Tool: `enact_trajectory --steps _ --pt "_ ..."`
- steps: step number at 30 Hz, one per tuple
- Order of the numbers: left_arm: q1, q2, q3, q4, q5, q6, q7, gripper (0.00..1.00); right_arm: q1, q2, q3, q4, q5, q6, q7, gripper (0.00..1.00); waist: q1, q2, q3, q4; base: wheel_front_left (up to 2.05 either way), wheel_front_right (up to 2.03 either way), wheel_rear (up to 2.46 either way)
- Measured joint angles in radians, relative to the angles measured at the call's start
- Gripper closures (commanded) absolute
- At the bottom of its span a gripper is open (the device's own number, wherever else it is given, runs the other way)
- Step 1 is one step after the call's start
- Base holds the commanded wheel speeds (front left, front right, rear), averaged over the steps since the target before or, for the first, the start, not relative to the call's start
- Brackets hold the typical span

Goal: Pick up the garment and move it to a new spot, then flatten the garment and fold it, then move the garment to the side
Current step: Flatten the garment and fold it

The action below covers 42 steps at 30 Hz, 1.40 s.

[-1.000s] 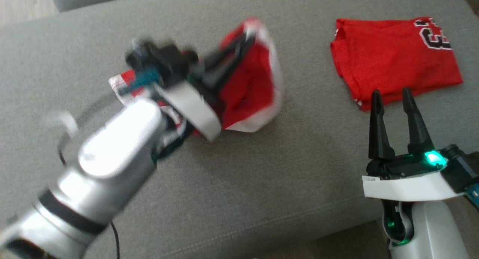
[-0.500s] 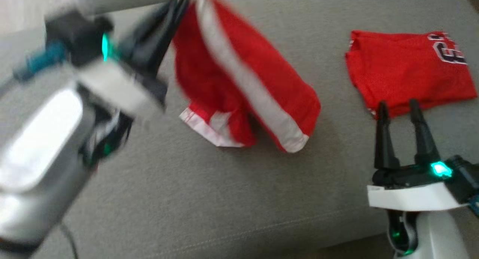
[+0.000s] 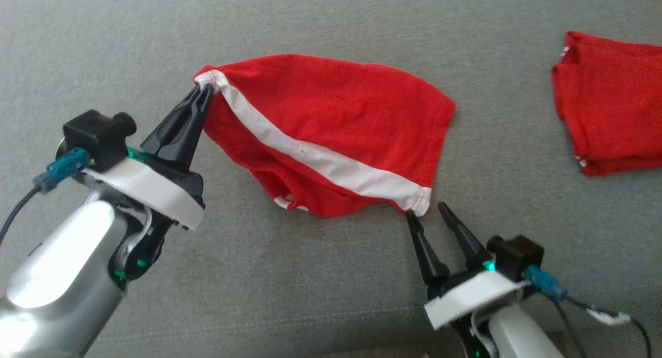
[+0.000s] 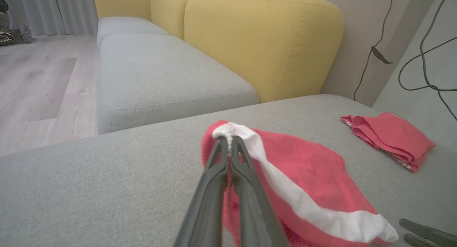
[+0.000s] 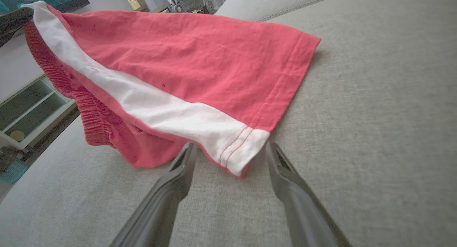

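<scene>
Red shorts with white side stripe (image 3: pixel 331 115): centre frame on grey fabric cushion (image 3: pixel 310 285) | left gripper (image 3: pixel 203 93): clamped on waistband corner | right gripper (image 3: pixel 425 211): spread at hem corner | likely moved; flattening, folding, side-move remain.

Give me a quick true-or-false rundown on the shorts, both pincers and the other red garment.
1. The left pincer is shut on the waistband of the shorts. True.
2. The right pincer is clamped on the hem. False: it is open, with the white hem corner at its tips, not gripped.
3. The shorts are folded. False: they lie spread out on the grey cushion.
4. A folded red garment lies apart from the shorts, on the robot's right. True.
</scene>
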Motion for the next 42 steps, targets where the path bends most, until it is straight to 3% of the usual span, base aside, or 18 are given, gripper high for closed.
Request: enact_trajectory --steps 11,12,13,14,15,22,26,31,36,39,42 --pt "-0.012 -0.041 0.027 0.062 0.042 -0.037 -0.008 1.0 -0.142 -0.007 0.035 0.206 0.104 0.0 0.004 0.0 0.0 0.0 0.028 0.037 0.0 0.0 0.0" --pt "-0.012 -0.044 0.03 0.064 0.043 -0.044 -0.008 1.0 -0.148 -0.009 0.045 0.212 0.113 0.0 0.004 0.1 0.0 0.0 0.027 0.038 0.0 0.0 0.0" --pt "-0.012 -0.046 0.033 0.068 0.048 -0.045 -0.008 1.0 -0.154 -0.01 0.054 0.217 0.121 0.0 0.003 0.53 0.0 0.0 0.026 0.038 0.0 0.0 0.0" --pt "-0.012 -0.049 0.035 0.072 0.051 -0.048 -0.009 1.0 -0.161 -0.011 0.066 0.218 0.127 0.0 0.003 0.68 0.0 0.0 0.024 0.037 0.0 0.0 0.0" --pt "-0.012 -0.053 0.037 0.076 0.051 -0.053 -0.009 1.0 -0.164 -0.011 0.074 0.218 0.139 0.0 0.003 1.0 0.0 0.0 0.022 0.037 0.0 0.0 0.0" --pt "0.001 -0.064 0.063 0.094 0.07 -0.062 -0.009 1.0 -0.143 -0.051 0.086 0.15 0.183 0.0 0.003 1.0 0.0 0.0 -0.015 0.026 0.0 0.0 0.0" --pt "0.022 -0.059 0.072 0.09 0.076 -0.063 -0.009 1.0 -0.124 -0.123 0.05 0.003 0.211 0.0 0.019 1.0 0.0 0.0 -0.05 0.002 0.0 0.0 0.0" --pt "0.003 -0.047 0.072 0.044 0.068 -0.088 0.016 1.0 -0.155 -0.196 -0.042 -0.194 0.279 0.0 0.114 1.0 0.0 0.0 -0.075 -0.029 0.0 0.0 0.0" --pt "-0.17 -0.036 0.077 0.004 0.075 -0.109 0.08 1.0 -0.356 -0.237 -0.16 -0.295 0.286 0.0 0.229 1.0 0.0 0.0 -0.049 -0.048 0.0 0.0 0.0" --pt "-0.335 -0.04 0.085 0.017 0.111 -0.115 0.106 1.0 -0.54 -0.227 -0.191 -0.273 0.289 0.0 0.28 1.0 0.0 0.0 -0.009 -0.055 0.0 0.0 0.0" --pt "-0.518 -0.055 0.069 0.081 0.218 -0.126 0.101 1.0 -0.727 -0.214 -0.229 -0.19 0.284 0.0 0.278 1.0 0.0 0.0 0.046 -0.06 0.0 0.0 0.0"
